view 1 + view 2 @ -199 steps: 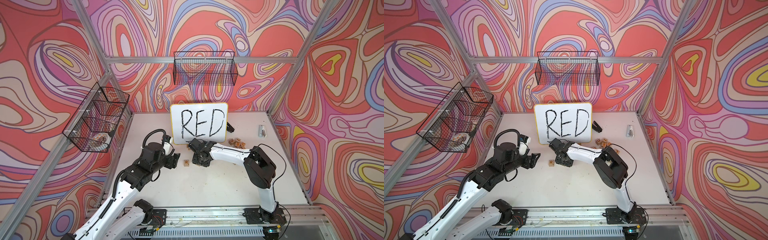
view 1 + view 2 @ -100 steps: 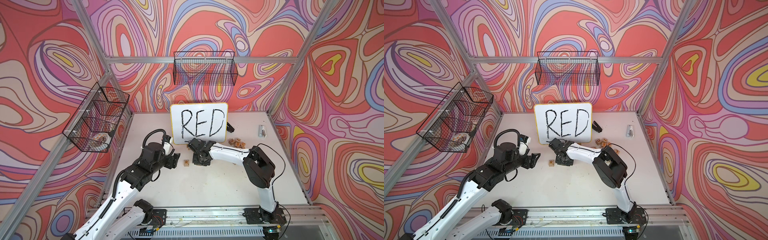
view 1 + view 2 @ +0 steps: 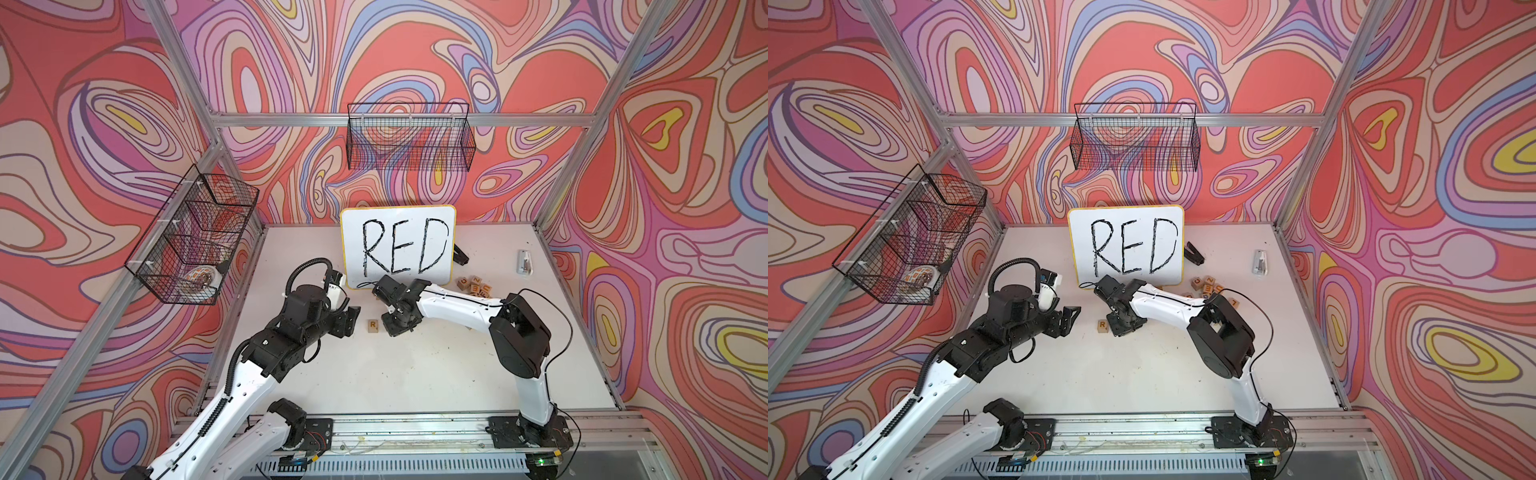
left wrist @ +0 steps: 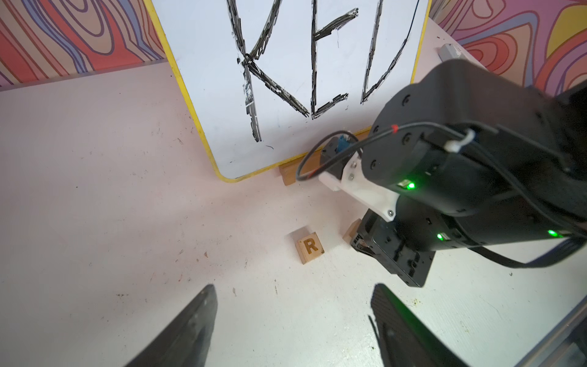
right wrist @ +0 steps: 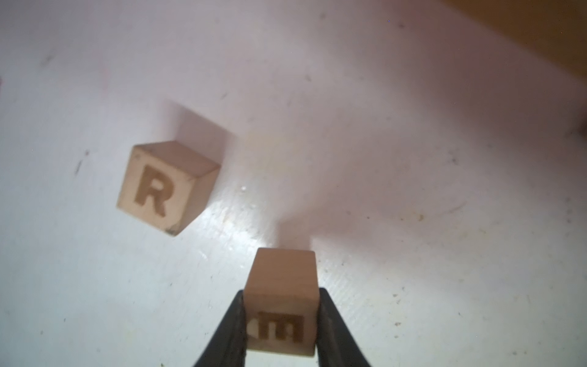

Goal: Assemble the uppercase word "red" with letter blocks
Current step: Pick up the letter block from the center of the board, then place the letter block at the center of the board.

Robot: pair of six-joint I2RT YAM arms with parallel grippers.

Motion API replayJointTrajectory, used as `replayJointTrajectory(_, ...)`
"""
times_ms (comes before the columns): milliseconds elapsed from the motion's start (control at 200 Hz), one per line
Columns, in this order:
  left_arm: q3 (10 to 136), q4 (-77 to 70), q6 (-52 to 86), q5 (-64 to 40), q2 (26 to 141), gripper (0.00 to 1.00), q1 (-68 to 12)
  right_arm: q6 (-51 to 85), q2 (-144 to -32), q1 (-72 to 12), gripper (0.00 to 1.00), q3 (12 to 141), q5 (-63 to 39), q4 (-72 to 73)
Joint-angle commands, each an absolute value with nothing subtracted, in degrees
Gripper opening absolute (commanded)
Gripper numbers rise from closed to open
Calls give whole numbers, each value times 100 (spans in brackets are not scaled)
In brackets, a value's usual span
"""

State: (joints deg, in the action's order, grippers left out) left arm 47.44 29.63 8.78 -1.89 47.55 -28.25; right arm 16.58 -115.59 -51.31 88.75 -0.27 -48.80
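Observation:
A light-wood letter block showing R (image 3: pixel 372 325) (image 3: pixel 1103 325) (image 4: pixel 310 246) (image 5: pixel 165 187) lies on the white table in front of the board. Just to its right, my right gripper (image 5: pixel 282 292) (image 3: pixel 395 328) is shut on another letter block, the E block (image 5: pixel 282 305), low over the table; the E face points at the wrist camera. A corner of that block (image 4: pixel 352 231) peeks out beside the gripper in the left wrist view. My left gripper (image 4: pixel 293 289) (image 3: pixel 353 320) hovers left of the R block, open, with nothing between its fingers.
The white yellow-rimmed board (image 3: pixel 399 245) with handwritten RED stands behind the blocks. A heap of other letter cubes (image 3: pixel 473 286) lies to its right, with a black object (image 3: pixel 460 254) and a white object (image 3: pixel 523 262) further back. Wire baskets (image 3: pixel 409 137) (image 3: pixel 191 237) hang on the walls.
My right gripper has closed onto the E block. Both arms have stayed almost where they were.

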Motion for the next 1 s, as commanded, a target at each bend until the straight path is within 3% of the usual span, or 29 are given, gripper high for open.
replayJointTrajectory(0,4728,3059,875,-203,4790,79,-2857,-127,-11172,-5255,19,9090,-361,-5079)
replayJointTrajectory(501,4720,3067,862,-165,4781,79,-2864,-2663,-11295,-5199,22,9199,356,-5547)
replayJointTrajectory(997,4720,3076,865,-159,4755,79,-2860,-4001,-11302,-4861,26,9004,-207,-5654)
